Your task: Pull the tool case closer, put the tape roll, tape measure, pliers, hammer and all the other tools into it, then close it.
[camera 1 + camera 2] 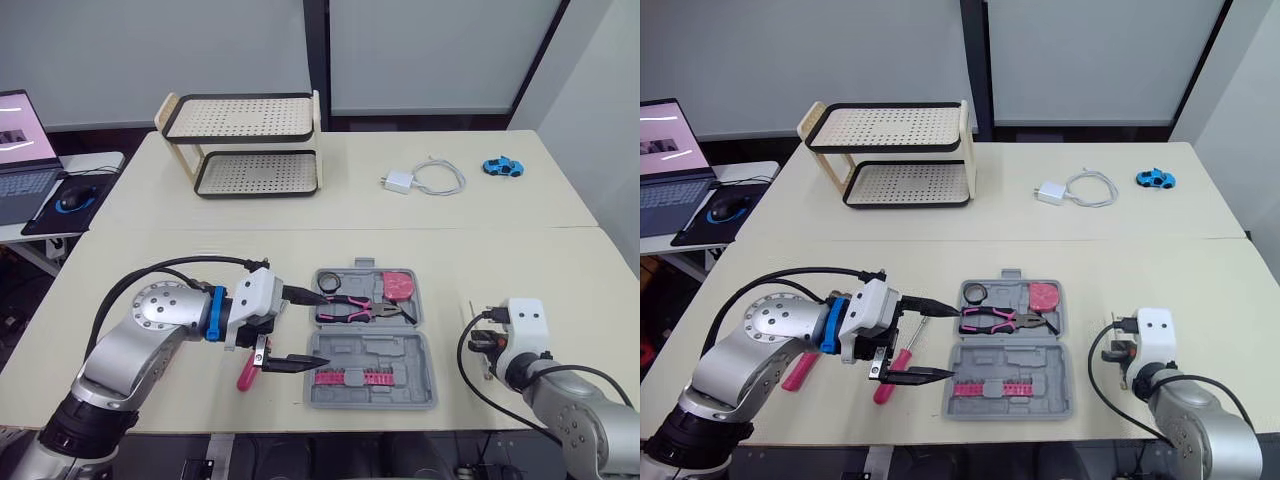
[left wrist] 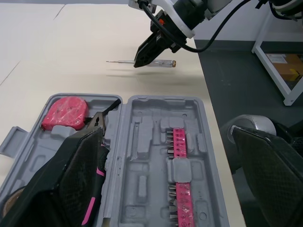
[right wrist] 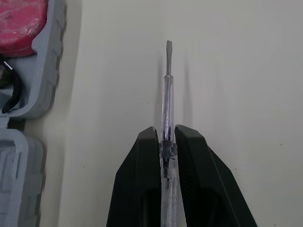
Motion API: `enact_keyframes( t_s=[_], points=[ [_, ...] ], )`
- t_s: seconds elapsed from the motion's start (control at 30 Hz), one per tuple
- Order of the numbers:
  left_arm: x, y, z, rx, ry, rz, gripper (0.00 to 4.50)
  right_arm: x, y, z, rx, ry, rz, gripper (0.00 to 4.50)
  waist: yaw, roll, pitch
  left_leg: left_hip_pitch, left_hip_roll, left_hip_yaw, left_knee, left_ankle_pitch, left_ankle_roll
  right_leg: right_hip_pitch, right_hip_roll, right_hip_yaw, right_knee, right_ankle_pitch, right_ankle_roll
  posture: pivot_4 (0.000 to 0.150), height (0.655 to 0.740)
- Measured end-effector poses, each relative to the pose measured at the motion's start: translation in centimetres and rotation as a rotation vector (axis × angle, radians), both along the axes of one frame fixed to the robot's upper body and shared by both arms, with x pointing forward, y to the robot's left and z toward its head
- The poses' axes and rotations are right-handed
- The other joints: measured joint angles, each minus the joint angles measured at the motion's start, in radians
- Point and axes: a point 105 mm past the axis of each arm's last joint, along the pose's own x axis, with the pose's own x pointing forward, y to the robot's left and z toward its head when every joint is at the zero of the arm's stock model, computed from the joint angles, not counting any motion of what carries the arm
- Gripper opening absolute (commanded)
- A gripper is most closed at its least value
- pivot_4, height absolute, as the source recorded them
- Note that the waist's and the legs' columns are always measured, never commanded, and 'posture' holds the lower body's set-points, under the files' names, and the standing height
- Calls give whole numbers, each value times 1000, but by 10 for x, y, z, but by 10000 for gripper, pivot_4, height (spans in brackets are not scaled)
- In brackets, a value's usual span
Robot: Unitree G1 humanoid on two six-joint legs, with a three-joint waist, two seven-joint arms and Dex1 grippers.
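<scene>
tool case point(image 1: 395, 352) lies open; right claw point(image 3: 165, 137) pinches screwdriver point(image 3: 167, 94).

Partly hidden behind left end effector point(image 1: 325, 328): pink-handled tool point(image 1: 246, 375).

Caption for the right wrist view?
Right end effector grips a clear screwdriver beside the open tool case.

We see the tool case point(image 1: 400, 352) as matt grey moulded plastic. The screwdriver point(image 3: 167, 101) has a clear, glossy plastic body and a bare metal tip. On the left gripper point(image 1: 325, 329), the fingers point(image 2: 267, 170) look black with a fine woven texture. The surface point(image 1: 300, 215) is smooth and matt.
</scene>
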Motion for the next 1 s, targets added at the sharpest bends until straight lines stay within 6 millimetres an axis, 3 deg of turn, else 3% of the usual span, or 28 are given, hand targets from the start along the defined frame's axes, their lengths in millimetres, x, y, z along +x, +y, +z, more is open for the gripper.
enact_keyframes(
  t_s=[0.67, 0.9, 1.0],
  points=[
    [-1, 0, -1, 3, -1, -1, 45000, 0, 11, -22, 13, -8, -23, 1966, 0, 0, 0, 0, 0, 0, 0, 0, 0, 0, 0, 0, 0, 0, 0, 1500, 7400],
    [-1, 0, -1, 10, -21, -3, 45000, 1, 9, -18, 57, -26, -53, 25842, 0, 0, 0, 0, 0, 0, 0, 0, 0, 0, 0, 0, 0, 0, 0, 1500, 7400],
    [0, 1, -1, 10, -22, 0, 45000, -1, 3, -4, 89, -57, -61, 36412, 0, 1, 0, 0, 0, 0, 0, 0, 0, 0, 0, 0, 0, 0, 0, 1500, 7400]
  ],
)
